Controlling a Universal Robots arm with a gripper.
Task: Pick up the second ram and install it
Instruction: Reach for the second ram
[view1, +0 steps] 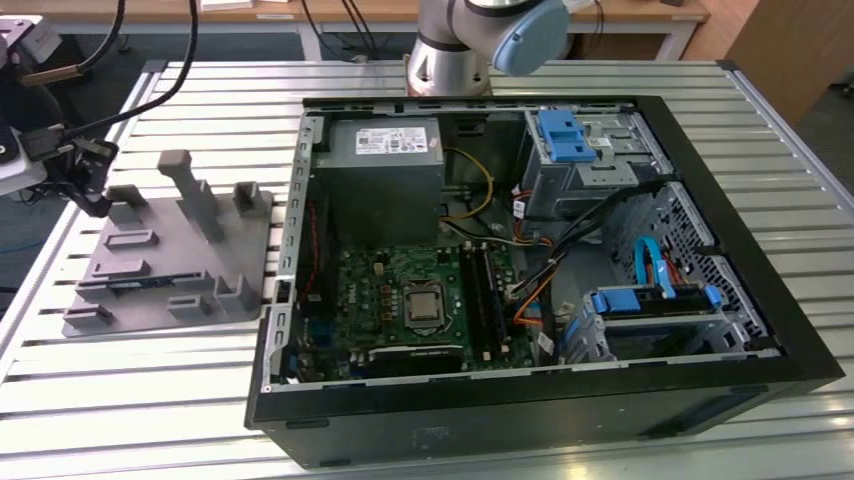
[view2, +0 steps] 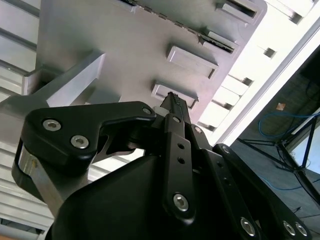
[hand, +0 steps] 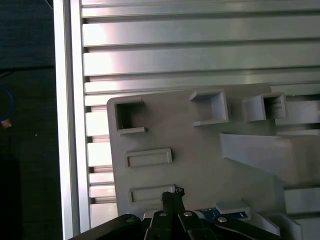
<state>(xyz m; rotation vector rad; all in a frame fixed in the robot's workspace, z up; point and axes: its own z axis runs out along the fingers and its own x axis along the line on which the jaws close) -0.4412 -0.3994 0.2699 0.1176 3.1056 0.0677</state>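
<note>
A grey plastic tray (view1: 147, 270) with upright blocks lies on the slatted table at the exterior view's left. My gripper (view1: 96, 208) hangs over the tray's far left corner. Its black fingertips (view2: 172, 100) are pressed together with nothing between them, just above a shallow rectangular pocket (hand: 149, 158) of the tray. A short stretch of a blue board, which looks like the second ram (hand: 220, 214), lies in the tray close beside the fingers, and the gripper body hides most of it. The open computer case (view1: 534, 250) lies to the tray's right, its long black slot rails (view1: 483, 300) on the motherboard.
The arm's base (view1: 447, 60) stands behind the case. Tall grey blocks (view1: 187, 190) rise from the tray near the gripper. The table edge (hand: 70, 125) runs close to the tray, with dark floor and cables beyond. Cables, drive cages and a power supply (view1: 380, 150) fill the case.
</note>
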